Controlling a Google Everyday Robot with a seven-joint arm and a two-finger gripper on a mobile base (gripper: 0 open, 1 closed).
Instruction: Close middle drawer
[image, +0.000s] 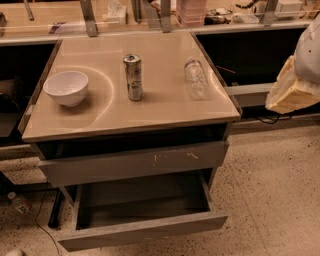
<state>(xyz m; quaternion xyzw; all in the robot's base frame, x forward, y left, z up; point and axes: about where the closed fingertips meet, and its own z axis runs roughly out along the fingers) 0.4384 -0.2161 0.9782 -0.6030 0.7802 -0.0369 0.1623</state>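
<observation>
The middle drawer (142, 229) is pulled far out at the bottom of the cabinet. It is wide and shallow, with a plain grey front and a dark bare interior (142, 197). Above it, the taller grey drawer front with white scuff marks (135, 162) stands slightly out from the cabinet. My gripper (292, 94) is at the right edge of the view, a cream-coloured part under the white arm shell. It is level with the cabinet top, well to the right of the drawers and touching nothing.
On the beige cabinet top (165, 107) stand a white bowl (66, 87), a metal can (133, 76) and a clear plastic bottle (195, 78) lying down. Dark open shelving flanks the cabinet. Speckled floor (272, 190) lies to the right. Cables run at the bottom left.
</observation>
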